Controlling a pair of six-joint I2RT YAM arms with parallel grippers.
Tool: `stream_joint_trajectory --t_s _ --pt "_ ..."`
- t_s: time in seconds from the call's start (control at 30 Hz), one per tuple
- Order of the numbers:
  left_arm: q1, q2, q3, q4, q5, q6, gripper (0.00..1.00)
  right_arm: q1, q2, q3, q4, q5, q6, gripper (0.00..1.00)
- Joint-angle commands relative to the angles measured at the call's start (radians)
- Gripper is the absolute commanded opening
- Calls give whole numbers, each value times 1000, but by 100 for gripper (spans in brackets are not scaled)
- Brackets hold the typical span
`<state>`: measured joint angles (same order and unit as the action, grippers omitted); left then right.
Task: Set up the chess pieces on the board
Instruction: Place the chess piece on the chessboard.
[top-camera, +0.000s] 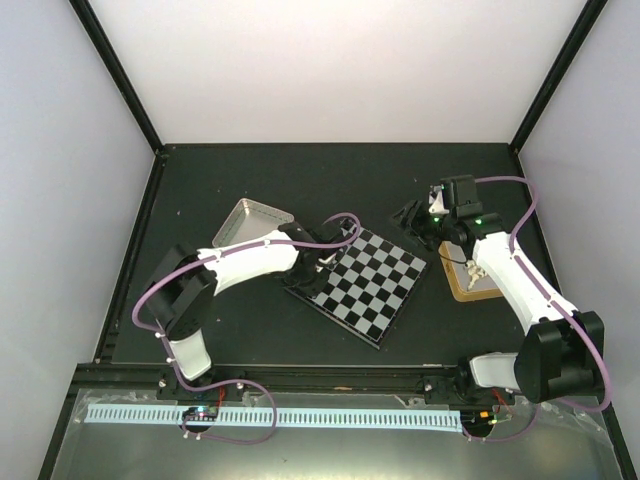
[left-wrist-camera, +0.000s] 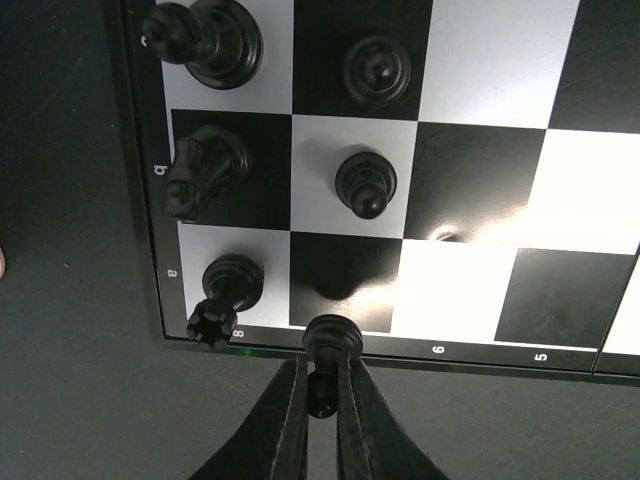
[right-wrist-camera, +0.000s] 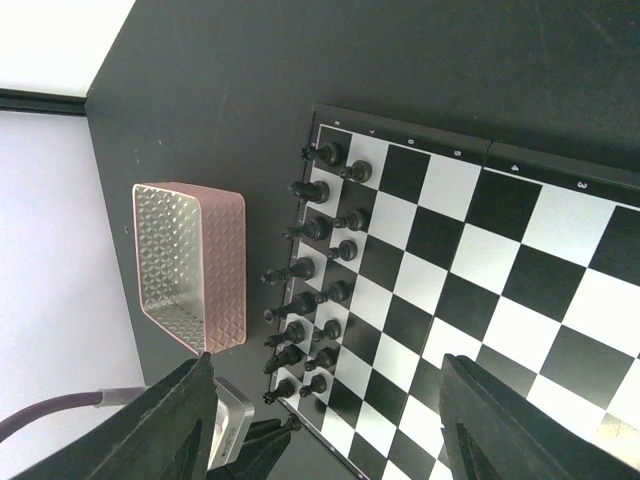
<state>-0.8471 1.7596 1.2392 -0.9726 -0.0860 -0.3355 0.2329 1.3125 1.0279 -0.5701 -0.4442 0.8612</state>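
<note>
Where the board (top-camera: 365, 285) lies askew on the dark tabletop (top-camera: 300, 175), the left jaws are pinched on a black pawn (left-wrist-camera: 331, 340) right at its numbered rim, beside the corner rook (left-wrist-camera: 235, 280). Other black pieces (right-wrist-camera: 303, 268) stand in two rows along that side. The right jaws hang wide apart near the board's right corner, holding nothing.
</note>
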Motion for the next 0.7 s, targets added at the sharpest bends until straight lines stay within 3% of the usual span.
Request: stream_joint_trajectory --t_s 0.0,0.67 --pt "-8 27 40 -25 -17 -14 2 -12 -19 -11 -14 28 -11 62" --pt "-7 98 69 -5 18 -15 4 -15 -20 -7 -23 30 -16 62"
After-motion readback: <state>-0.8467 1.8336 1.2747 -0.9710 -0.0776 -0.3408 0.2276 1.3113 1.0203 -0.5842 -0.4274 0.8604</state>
